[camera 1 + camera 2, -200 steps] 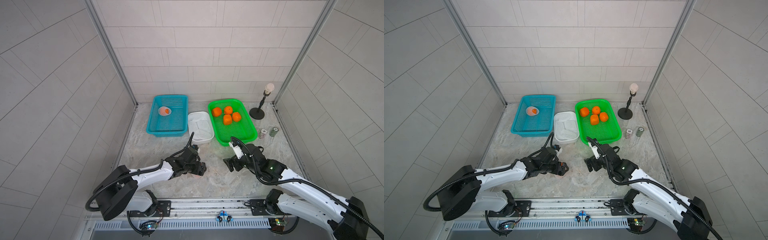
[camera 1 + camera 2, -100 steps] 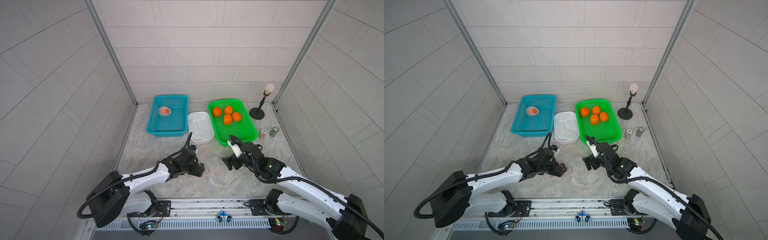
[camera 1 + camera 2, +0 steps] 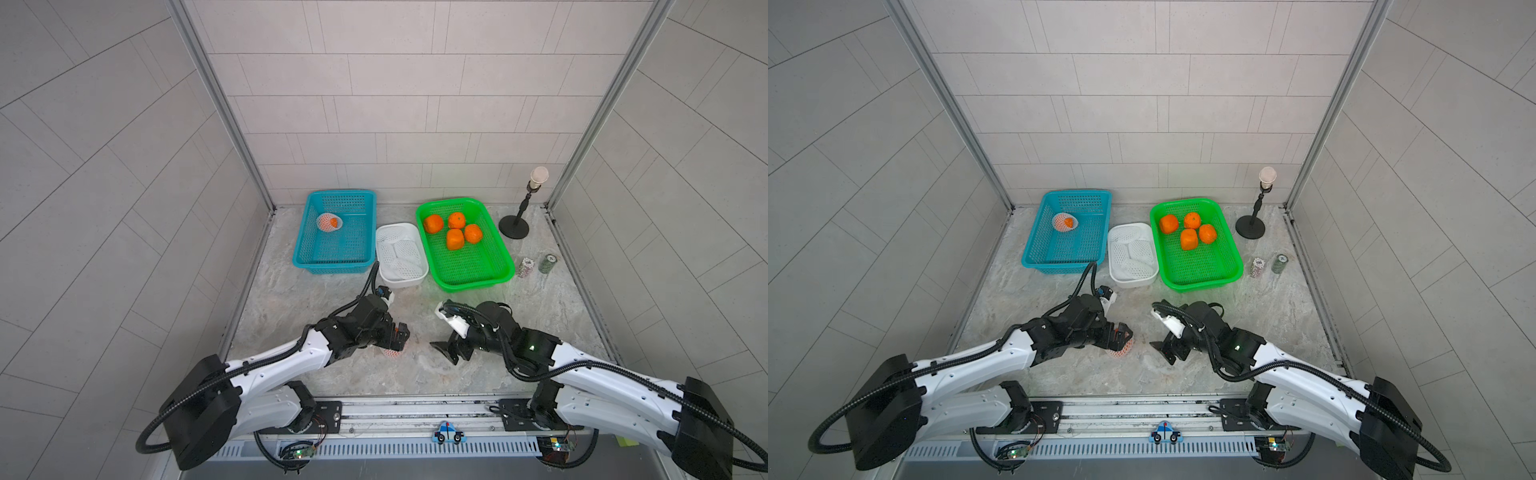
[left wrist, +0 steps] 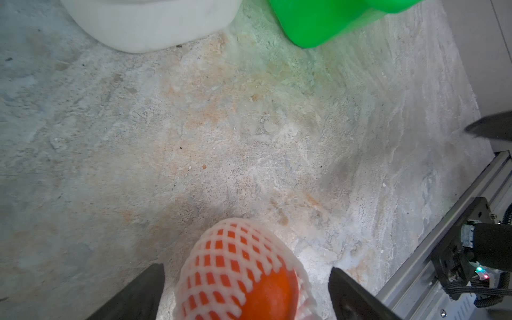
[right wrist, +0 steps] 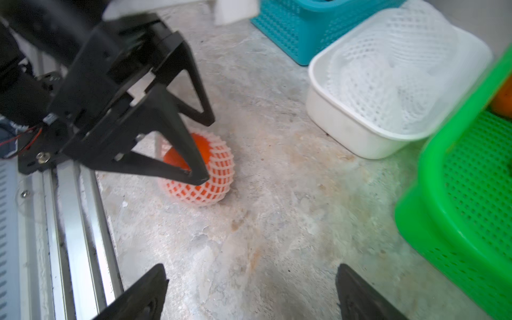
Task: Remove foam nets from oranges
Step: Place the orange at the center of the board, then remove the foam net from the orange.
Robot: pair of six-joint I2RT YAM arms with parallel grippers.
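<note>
Lying on the mottled, stone-look counter (image 4: 194, 124), between both arms: an orange (image 4: 273, 293) still in its foam net (image 4: 221, 249), glossy peel bared at the open end, elsewhere showing only as small squares through the soft white lattice. Straddled by the spread jaws of the left gripper (image 4: 245, 270), with a gap on either side, so released rather than grasped; probably set down here, in open space, for easy reach by either arm. Facing it from just apart, the right gripper (image 5: 250, 267), jaws likewise spread and empty above bare counter, seemingly lined up to pinch the loose net end with the fruit steadied from the opposite side, though hard to confirm through the motion blur in the right wrist view. Further back, sorted by stage: a second netted orange (image 3: 327, 222) in the blue slatted basket (image 3: 332, 266); limp stripped nets (image 3: 399, 253) heaped in the smooth white tub (image 3: 402, 283); four bare oranges (image 3: 455, 240), round and dimpled, in the green perforated basket (image 3: 469, 286). Containers side by side, presumably to keep each drop-off short.
</note>
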